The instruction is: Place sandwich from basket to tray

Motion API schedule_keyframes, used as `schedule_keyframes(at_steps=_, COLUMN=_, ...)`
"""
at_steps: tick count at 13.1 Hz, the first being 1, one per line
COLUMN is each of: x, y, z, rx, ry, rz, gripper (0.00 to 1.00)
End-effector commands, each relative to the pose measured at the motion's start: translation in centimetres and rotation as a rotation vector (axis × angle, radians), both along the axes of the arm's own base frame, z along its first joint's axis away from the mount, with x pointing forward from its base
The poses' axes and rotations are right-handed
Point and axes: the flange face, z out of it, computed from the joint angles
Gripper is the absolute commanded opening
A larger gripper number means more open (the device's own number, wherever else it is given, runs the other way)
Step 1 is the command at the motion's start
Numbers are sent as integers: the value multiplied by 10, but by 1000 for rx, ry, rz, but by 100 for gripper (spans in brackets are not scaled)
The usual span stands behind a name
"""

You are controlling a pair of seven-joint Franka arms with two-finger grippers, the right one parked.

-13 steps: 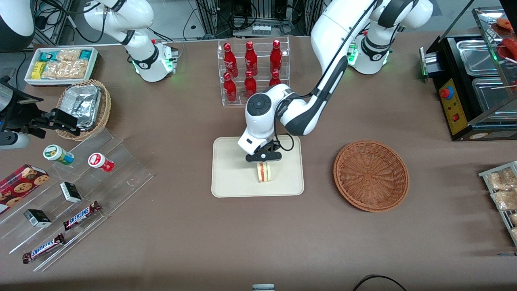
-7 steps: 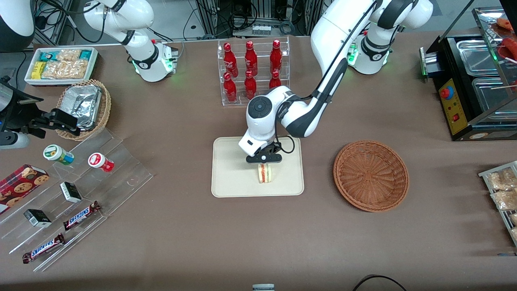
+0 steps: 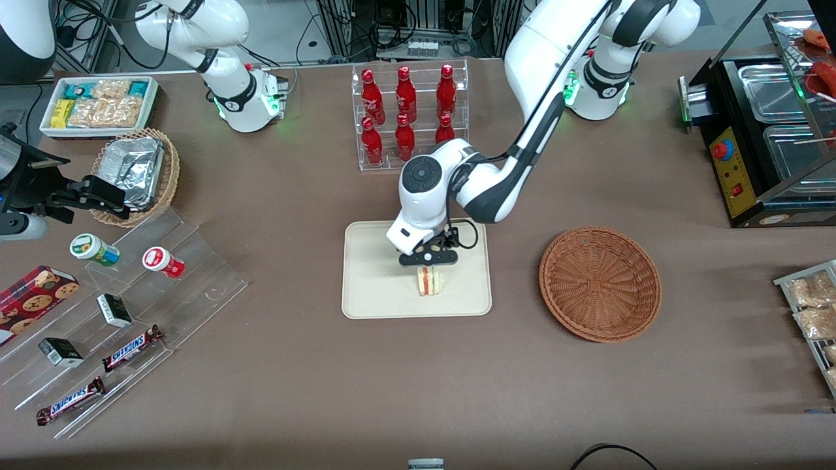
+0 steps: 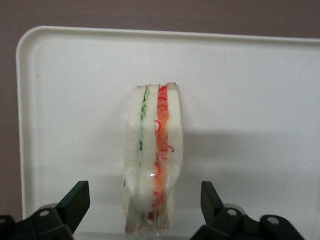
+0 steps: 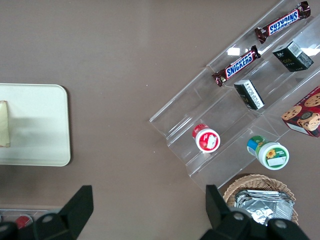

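Note:
The sandwich (image 3: pixel 429 281) stands on its edge on the cream-white tray (image 3: pixel 372 277), wrapped in clear film, with red and green filling stripes showing. My left gripper (image 3: pixel 428 266) hangs just above it, open. In the left wrist view the black fingertips (image 4: pixel 79 196) stand well apart on either side of the sandwich (image 4: pixel 152 160), touching neither face, with the tray (image 4: pixel 250 100) under it. The reddish-brown basket (image 3: pixel 599 284) lies beside the tray toward the working arm's end, with nothing in it. The right wrist view shows a sliver of the sandwich (image 5: pixel 4 124) on the tray (image 5: pixel 35 125).
A clear rack of red bottles (image 3: pixel 408 114) stands farther from the camera than the tray. Toward the parked arm's end are a stepped acrylic shelf with snacks (image 3: pixel 117 307), a tan basket with foil (image 3: pixel 134 173) and a white bin (image 3: pixel 98 104). A food warmer (image 3: pixel 771 130) stands at the working arm's end.
The left arm's wrist has lifted a little and eased toward the camera. The sandwich stays where it was on the tray.

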Motion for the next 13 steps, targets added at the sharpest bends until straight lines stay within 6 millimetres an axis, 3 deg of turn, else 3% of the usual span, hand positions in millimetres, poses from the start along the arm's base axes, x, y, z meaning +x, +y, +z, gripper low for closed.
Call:
schedule_keyframes(at_steps=1, x=12, y=53, z=101, rx=10, ry=80, rz=88, gripper=99)
schedule_keyframes(at_steps=4, x=21, y=120, z=198, rx=14, ry=92, rz=175, gripper=99)
schedule_keyframes(at_steps=7, x=15, y=188, z=270, rx=44, ry=108, rz=252, gripper=99)
schedule_keyframes(at_steps=8, x=14, y=219, z=294, rx=47, ry=111, rz=259, gripper=99)
schedule_keyframes(at_steps=10, x=11, y=280, z=324, rx=54, ry=161, rz=176, gripper=99)
schedule_keyframes(at_steps=13, x=8, y=347, z=348, rx=52, ry=188, rz=138, gripper=99)
